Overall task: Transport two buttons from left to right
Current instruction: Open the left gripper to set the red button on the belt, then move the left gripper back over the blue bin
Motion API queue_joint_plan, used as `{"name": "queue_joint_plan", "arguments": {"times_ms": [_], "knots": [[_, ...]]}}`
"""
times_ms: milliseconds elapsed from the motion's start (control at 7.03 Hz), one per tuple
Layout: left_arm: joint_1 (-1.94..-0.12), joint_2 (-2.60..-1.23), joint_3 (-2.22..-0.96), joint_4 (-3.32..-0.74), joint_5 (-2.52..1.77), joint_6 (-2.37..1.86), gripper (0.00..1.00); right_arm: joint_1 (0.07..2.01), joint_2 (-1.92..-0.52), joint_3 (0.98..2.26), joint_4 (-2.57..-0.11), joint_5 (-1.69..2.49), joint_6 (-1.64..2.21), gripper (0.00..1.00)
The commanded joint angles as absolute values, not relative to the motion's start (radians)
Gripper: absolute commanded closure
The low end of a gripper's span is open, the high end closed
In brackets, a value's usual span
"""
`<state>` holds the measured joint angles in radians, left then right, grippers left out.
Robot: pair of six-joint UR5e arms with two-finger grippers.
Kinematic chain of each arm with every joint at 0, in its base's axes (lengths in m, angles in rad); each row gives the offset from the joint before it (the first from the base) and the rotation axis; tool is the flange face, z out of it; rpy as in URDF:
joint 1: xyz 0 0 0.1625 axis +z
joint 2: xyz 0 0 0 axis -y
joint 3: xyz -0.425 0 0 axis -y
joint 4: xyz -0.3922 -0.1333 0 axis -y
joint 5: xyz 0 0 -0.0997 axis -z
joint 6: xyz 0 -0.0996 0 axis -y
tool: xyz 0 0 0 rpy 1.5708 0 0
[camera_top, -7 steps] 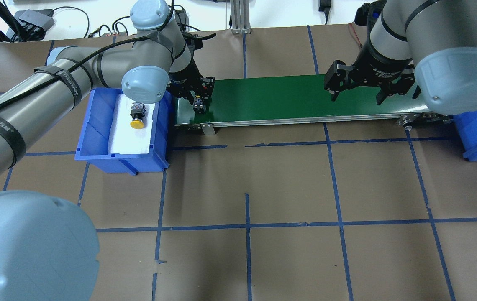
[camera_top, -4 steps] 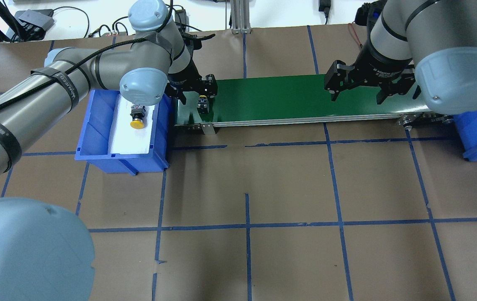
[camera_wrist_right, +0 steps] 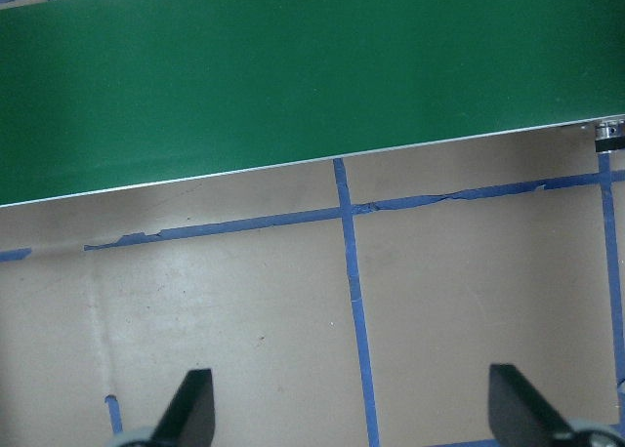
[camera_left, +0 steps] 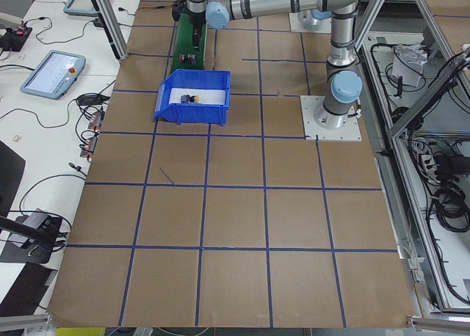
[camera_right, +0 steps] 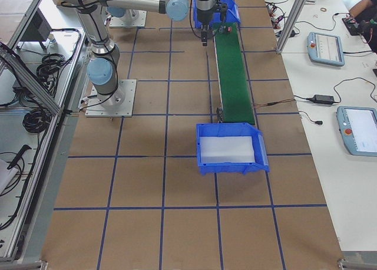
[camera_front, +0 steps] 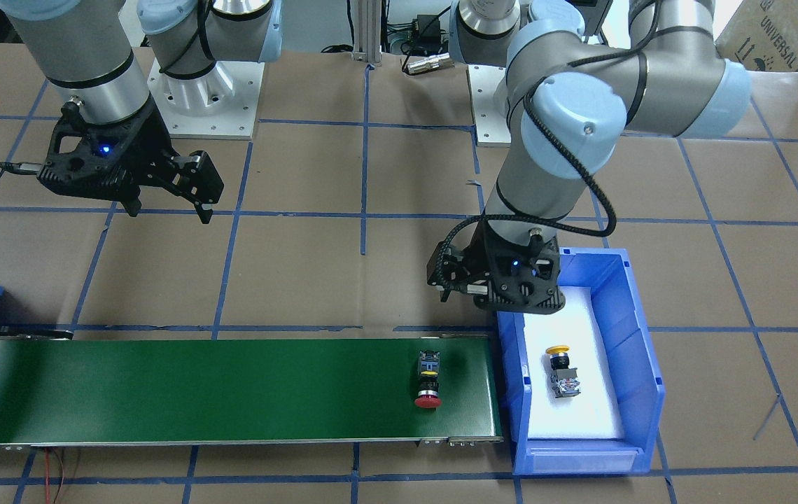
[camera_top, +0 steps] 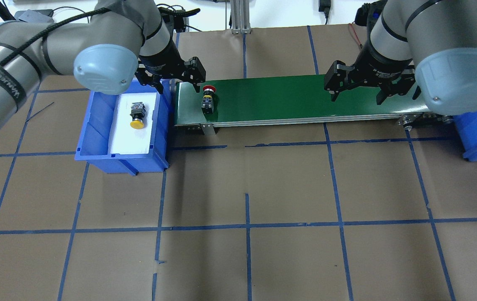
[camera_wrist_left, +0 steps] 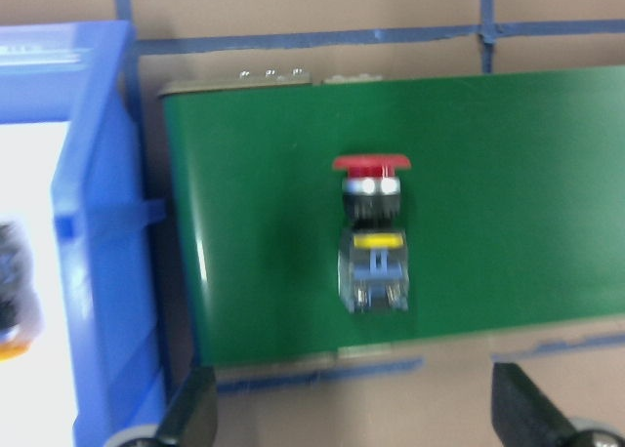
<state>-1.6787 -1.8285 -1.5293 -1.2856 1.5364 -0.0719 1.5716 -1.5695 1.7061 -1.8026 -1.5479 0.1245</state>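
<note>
While the red-capped button (camera_top: 208,100) lies on its side near the left end of the green conveyor belt (camera_top: 288,96), cap pointing away from me, the yellow-capped button (camera_top: 137,116) lies just off that end. It rests on white foam in the blue bin (camera_top: 92,125) beside the belt.

With one button on the belt, I judge the step in hand is fetching the yellow one. To do it well, I should slide off the belt's end until I am square over the bin and come straight down. I should straddle the black collar and boxy block across their short width, not the rounded cap, which would likely slip. The finger nearer the belt must stay clear of the bin wall on that side. A gentle close should keep the button from skidding on the foam.

My left hand (camera_top: 170,80) hovers above the belt's left end, fingers spread wide, holding and touching nothing. My right hand (camera_top: 355,99) hangs over the table beside the belt's middle, equally wide open and empty.
</note>
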Motion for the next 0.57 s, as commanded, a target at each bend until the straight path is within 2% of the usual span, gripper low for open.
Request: {"name": "queue_joint_plan", "arguments": {"times_ms": [0, 427], "knots": [[-1.570, -1.720, -1.531, -1.428, 1.585, -0.072, 0.00, 1.571, -1.569, 1.709, -1.799, -1.549, 0.124, 0.00], [-1.548, -1.602, -1.520, -1.618, 1.580, -0.057, 0.00, 1.571, -1.569, 1.713, -1.801, -1.554, 0.123, 0.00]]}}
